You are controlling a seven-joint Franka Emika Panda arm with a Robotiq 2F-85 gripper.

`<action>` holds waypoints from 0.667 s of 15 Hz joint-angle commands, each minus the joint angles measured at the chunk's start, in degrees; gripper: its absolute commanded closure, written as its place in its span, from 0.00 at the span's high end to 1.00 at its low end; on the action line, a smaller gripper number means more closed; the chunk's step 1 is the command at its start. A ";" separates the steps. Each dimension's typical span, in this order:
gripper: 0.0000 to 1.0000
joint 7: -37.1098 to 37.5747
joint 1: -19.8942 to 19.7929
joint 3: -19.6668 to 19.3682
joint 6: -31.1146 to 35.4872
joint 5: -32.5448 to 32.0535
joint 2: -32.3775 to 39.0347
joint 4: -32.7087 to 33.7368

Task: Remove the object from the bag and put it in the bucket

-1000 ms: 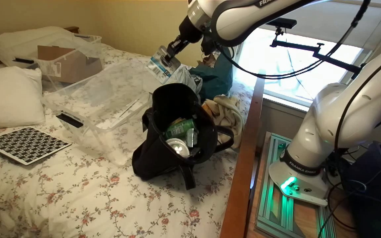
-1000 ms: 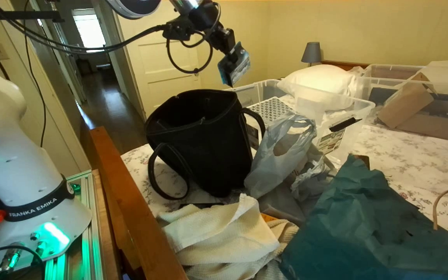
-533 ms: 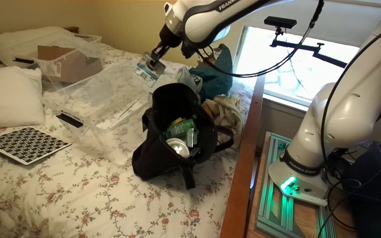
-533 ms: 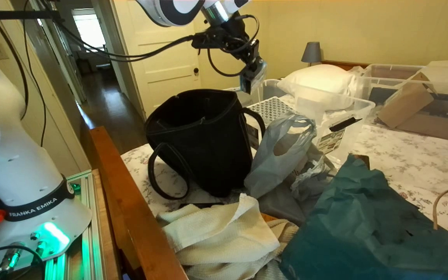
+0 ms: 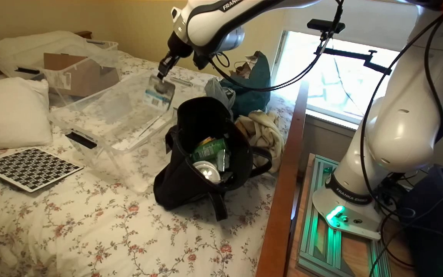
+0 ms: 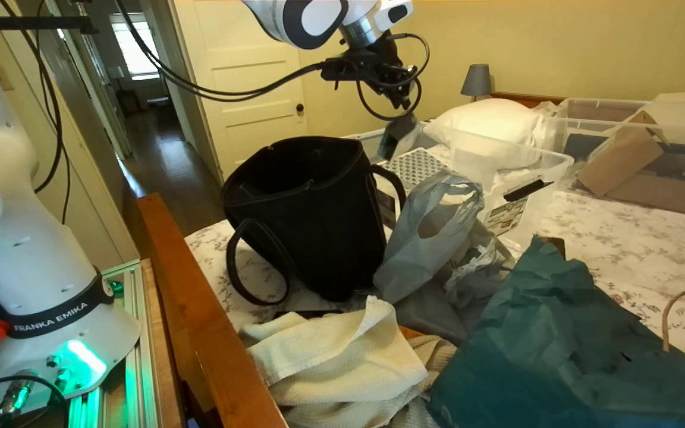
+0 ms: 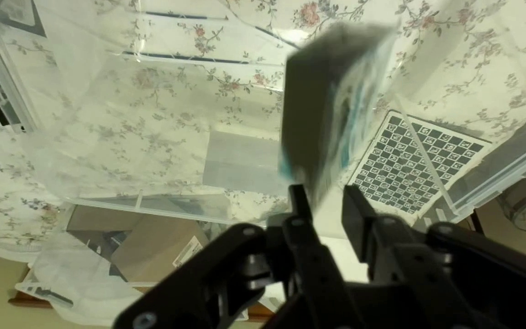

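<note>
The object, a flat clear package with a blue-and-white label (image 5: 159, 95), is in mid-air just below my gripper (image 5: 160, 78), above the bucket, a large clear plastic bin (image 5: 104, 150). In the wrist view the package (image 7: 320, 105) is blurred and lies mostly beyond the fingertips, while the jaws of the gripper (image 7: 324, 189) stand apart. Whether its near end still touches a finger, I cannot tell. The black fabric bag (image 5: 179, 184) stands on the bed with its mouth up, holding a green package (image 5: 210, 149) and a white round item (image 5: 206, 171).
Grey plastic bags (image 6: 431, 238), a dark green bag (image 6: 556, 351) and a cream cloth (image 6: 342, 362) lie beside the black bag. A checkered board (image 5: 30, 169), a pillow (image 5: 10, 113) and another clear bin with cardboard (image 5: 79, 77) are on the bed. A wooden rail (image 5: 283, 192) edges it.
My gripper has travelled over the clear bin, leftward in one exterior view and rightward in another. Its jaws have parted, and the package has dropped from between the fingers.
</note>
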 commanded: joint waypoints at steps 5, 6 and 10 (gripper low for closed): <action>0.84 -1.24 -0.09 0.61 -1.32 1.25 1.68 4.14; 0.93 -0.40 0.17 0.46 -1.53 0.66 1.27 3.97; 1.00 3.13 -0.06 2.31 -4.61 -0.51 -0.87 2.16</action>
